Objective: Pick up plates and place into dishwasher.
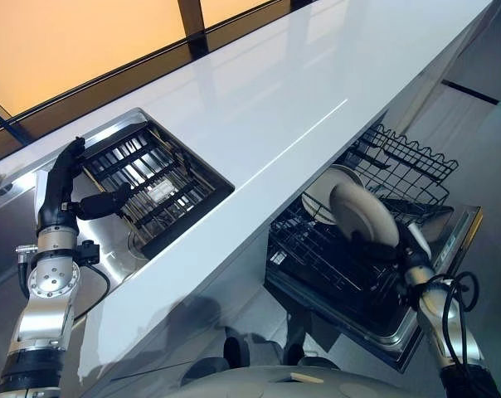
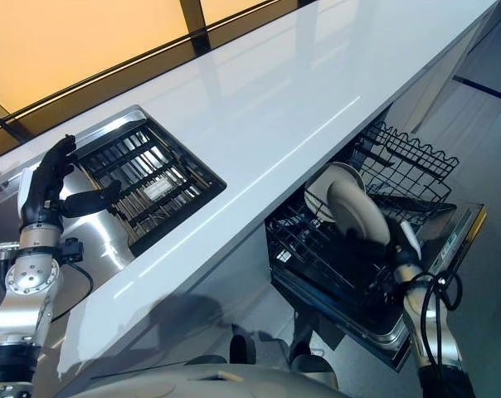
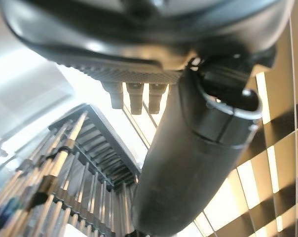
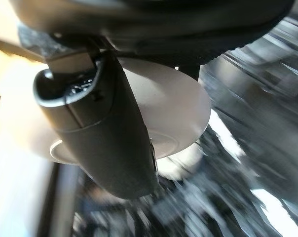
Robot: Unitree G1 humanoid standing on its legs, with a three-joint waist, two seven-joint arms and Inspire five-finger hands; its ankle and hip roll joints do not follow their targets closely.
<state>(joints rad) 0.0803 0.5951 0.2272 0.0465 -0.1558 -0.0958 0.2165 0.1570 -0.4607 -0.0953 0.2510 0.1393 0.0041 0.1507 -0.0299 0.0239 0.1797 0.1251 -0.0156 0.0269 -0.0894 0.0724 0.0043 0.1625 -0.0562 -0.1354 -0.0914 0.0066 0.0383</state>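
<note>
Your right hand [image 1: 381, 249] sits low at the near right, over the pulled-out dishwasher rack [image 1: 317, 257], with its thumb and fingers pinched on a white plate [image 1: 364, 212]. You see that plate held on edge, tilted, above the dark wire rack. In the right wrist view the thumb [image 4: 109, 143] lies across the plate's face [image 4: 178, 113], and the rack behind it is too blurred to read. Just beyond the held plate, a second white plate [image 1: 327, 192] stands upright in the rack, partly hidden behind the first; you cannot tell whether the two touch. A raised wire basket section [image 1: 404, 162] stands at the rack's far side. To your near left, your left hand [image 1: 72, 186] hovers over the sink [image 1: 109, 257], fingers straight and pointing up, thumb spread toward the dark drying grid [image 1: 155, 186] set in the sink; it holds nothing. In the left wrist view the grid's metal bars [image 3: 65, 182] run past the thumb [image 3: 188, 168]. The long white countertop [image 1: 300, 91] stretches away between sink and dishwasher toward the far right, and an orange-lit window [image 1: 76, 41] runs along its far edge.
</note>
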